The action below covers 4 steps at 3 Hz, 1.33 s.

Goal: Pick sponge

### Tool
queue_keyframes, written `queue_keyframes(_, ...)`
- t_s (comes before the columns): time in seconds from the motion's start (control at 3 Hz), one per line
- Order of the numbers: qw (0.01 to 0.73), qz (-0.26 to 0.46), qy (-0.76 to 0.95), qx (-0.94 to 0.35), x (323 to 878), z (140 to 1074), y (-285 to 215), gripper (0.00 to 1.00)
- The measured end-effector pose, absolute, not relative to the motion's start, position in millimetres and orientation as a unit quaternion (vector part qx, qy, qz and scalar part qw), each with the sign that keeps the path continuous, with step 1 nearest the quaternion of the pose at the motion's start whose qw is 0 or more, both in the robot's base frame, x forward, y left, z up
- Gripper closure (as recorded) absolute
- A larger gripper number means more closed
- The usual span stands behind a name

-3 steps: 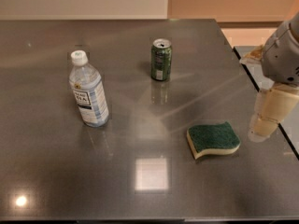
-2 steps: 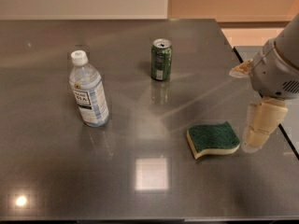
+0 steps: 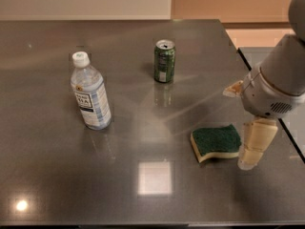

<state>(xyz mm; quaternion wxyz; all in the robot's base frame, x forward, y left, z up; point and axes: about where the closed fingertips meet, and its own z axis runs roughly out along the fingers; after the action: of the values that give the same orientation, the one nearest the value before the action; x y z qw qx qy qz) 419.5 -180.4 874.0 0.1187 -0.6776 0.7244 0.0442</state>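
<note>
Gleaming table [image 3: 57,175]: a dark, glossy top is filling almost the whole view, throwing back a bright square of light near the front centre and a smaller glint at the front left; its right edge is running diagonally behind the robot
Wall: a pale band on the left and an orange-tan band on the right are showing beyond the table's far edge
Robot arm [image 3: 279,85]: a rounded grey-white housing is reaching in from the right edge and hanging over the table's right side
Gripper [image 3: 252,144]: its pale cream end is pointing straight down from the housing, hanging just beside the sponge's right end with its tip low, close to the tabletop; whether it is touching the sponge, and whether it is open or closed, cannot be told from this angle
Water bottle [image 3: 90,97]: a clear plastic bottle with a white cap and a white-and-blue label is standing upright on the left half of the table, well apart from the sponge
Sponge [image 3: 215,142]: the wavy-edged sponge is lying flat on the right front part of the table, dark green side facing up and pale yellow foam showing along its near edge, sitting between the square reflection and the gripper
Can [image 3: 164,61]: a green drink can with a silver top is standing upright toward the far centre, casting a faint reflection in front of itself, well behind and to the left of the sponge
</note>
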Motion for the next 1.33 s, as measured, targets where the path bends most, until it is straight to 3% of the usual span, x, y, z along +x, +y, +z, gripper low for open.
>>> queue_keyframes(0.67, 0.103, 0.063, 0.728, -0.675, 420.9, 843.1, -176.6, 0.0)
queue_keyframes(1.33, 0.102, 0.066, 0.73, -0.673, 413.3, 829.8, -168.8, 0.41)
